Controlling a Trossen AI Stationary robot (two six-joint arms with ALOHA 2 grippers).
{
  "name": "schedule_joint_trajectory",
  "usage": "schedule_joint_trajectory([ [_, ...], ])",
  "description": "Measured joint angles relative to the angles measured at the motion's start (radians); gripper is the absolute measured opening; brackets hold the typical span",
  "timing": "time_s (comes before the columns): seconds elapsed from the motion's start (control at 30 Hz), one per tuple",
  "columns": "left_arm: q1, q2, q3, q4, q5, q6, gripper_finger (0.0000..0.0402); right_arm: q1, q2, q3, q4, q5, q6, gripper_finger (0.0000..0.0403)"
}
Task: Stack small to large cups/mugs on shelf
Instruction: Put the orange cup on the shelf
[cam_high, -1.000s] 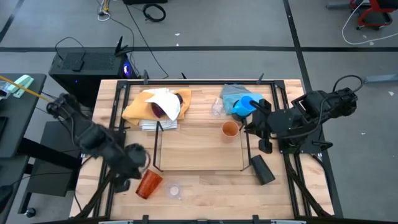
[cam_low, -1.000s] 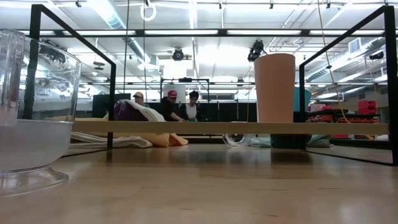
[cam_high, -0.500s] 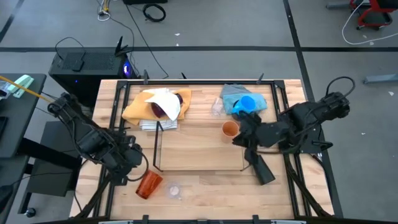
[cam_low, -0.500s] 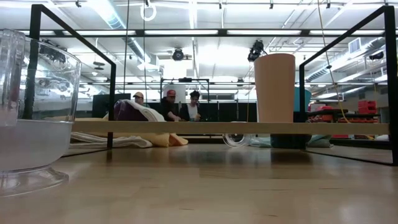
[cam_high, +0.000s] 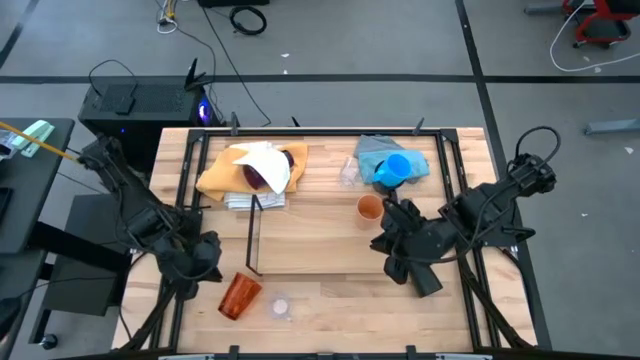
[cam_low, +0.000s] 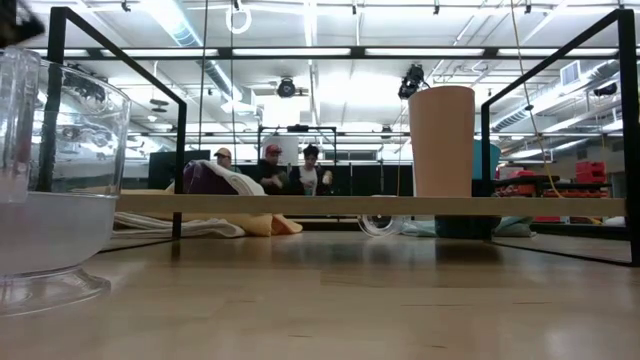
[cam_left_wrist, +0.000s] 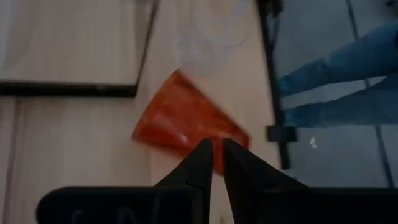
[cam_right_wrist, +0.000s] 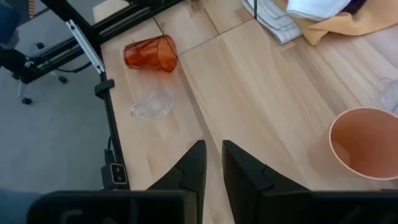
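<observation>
While both grippers hang narrowed and empty, cups lie scattered.
Amber tumbler (cam_high: 239, 296) on its side beside clear cup (cam_high: 280, 306); orange cup (cam_high: 370, 208) upright on shelf (cam_high: 250, 240).

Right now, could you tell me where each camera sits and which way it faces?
High: overhead, straight down; both arms, shelf.
Low: table height, level across; a bit of arm, small orange cup.
Left wrist: past left gripper at amber-orange tumbler.
Right wrist: past right gripper along table.
Shared: the tumbler, both wrist views.
</observation>
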Motion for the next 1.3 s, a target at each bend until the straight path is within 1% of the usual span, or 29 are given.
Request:
schedule_joint_trajectory([
  [0.13,0.001,-0.035,-0.114,0.065,-0.003,0.022,0.0039,0.002,-0.002,0.0,0.001,0.003,0.002,0.0057],
  [0.23,0.0,-0.045,-0.168,0.11,0.007,0.042,0.0043,0.002,-0.002,0.0,0.014,0.005,0.002,0.0057],
  [0.37,0.003,-0.045,-0.206,0.114,0.017,0.091,0.0051,0.002,-0.002,0.0,0.038,0.004,0.002,0.0057],
  [0.53,0.036,-0.045,-0.251,0.154,0.027,0.137,0.0066,0.002,-0.002,0.0,0.072,0.003,0.002,0.0057],
  [0.67,0.089,-0.045,-0.287,0.194,0.028,0.18,0.0081,0.002,-0.002,0.0,0.082,0.003,0.002,0.0057],
  [0.83,0.148,-0.045,-0.293,0.216,0.034,0.216,0.0106,0.002,-0.002,0.0,0.09,0.003,0.002,0.0057],
  [0.9,0.173,-0.045,-0.293,0.233,0.071,0.239,0.0118,0.002,-0.002,0.0,0.09,0.003,0.003,0.0057],
  [1.07,0.229,-0.045,-0.293,0.262,0.23,0.293,0.0141,-0.001,-0.002,0.0,0.09,0.003,0.018,0.0057],
  [1.13,0.247,-0.045,-0.293,0.261,0.277,0.326,0.0146,-0.004,-0.002,0.0,0.09,0.002,0.018,0.0057],
  [1.2,0.264,-0.045,-0.293,0.258,0.312,0.366,0.015,-0.007,-0.002,0.0,0.09,-0.004,0.023,0.0057],
  [1.3,0.292,-0.045,-0.293,0.237,0.322,0.413,0.0153,-0.009,-0.002,0.0,0.09,-0.009,0.025,0.0057],
])
